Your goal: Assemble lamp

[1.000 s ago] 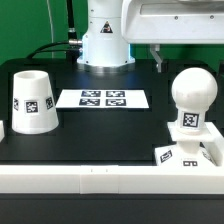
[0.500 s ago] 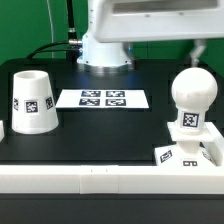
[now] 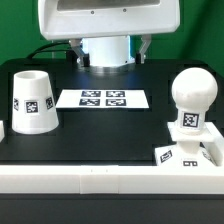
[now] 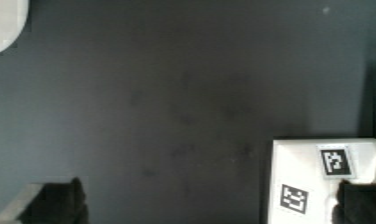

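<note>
The lamp shade (image 3: 33, 100), a white tapered cup, stands mouth down at the exterior view's left. The rounded bulb (image 3: 190, 98) stands on the flat square base (image 3: 170, 156) at the exterior view's right front. My gripper (image 3: 110, 55) hangs high over the front middle of the table, open and empty, its white hand filling the top of the view. In the wrist view the gripper (image 4: 206, 202) has its dark fingertips (image 4: 52, 203) wide apart over bare black table. A flat white tagged piece (image 4: 318, 175), apparently the base, lies by one fingertip.
The marker board (image 3: 102, 98) lies flat at the back middle. The white robot pedestal (image 3: 105, 48) stands behind it. A low white wall (image 3: 60, 180) runs along the table's front edge. A white rounded edge (image 4: 4, 25) shows at a corner of the wrist view.
The arm's hand has swung from above the bulb side toward the exterior view's left. It now sits over the middle and is more fully in view. The lamp parts have not moved.
</note>
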`<action>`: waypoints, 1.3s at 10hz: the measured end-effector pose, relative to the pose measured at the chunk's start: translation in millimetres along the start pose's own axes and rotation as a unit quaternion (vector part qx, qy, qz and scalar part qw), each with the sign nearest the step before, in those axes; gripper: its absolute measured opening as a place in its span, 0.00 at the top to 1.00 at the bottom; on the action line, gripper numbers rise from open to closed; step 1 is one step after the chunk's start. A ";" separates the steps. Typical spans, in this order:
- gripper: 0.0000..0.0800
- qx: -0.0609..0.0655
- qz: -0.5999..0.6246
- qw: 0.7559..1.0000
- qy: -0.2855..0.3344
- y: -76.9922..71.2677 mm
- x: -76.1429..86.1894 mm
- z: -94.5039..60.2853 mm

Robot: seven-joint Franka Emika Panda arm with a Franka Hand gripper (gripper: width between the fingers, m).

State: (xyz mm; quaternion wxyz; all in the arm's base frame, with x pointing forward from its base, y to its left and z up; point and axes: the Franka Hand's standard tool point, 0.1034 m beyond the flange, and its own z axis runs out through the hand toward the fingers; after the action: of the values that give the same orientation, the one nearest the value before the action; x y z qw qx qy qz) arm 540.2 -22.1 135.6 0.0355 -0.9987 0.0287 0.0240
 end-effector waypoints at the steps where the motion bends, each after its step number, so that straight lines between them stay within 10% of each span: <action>1: 0.13 0.000 0.000 1.000 0.000 -0.3 -0.1 0.2; 3: 0.13 -0.002 -0.036 0.999 -0.003 4.3 -4.9 1.2; 8: 0.13 0.008 -0.118 0.993 -0.017 88.6 -80.4 12.4; 13: 0.13 0.006 -0.126 0.992 -0.018 90.0 -80.3 17.3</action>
State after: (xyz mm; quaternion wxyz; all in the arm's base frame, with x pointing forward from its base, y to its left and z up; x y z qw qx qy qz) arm 454.1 -106.0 116.1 0.0451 -0.9934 -0.0983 0.0374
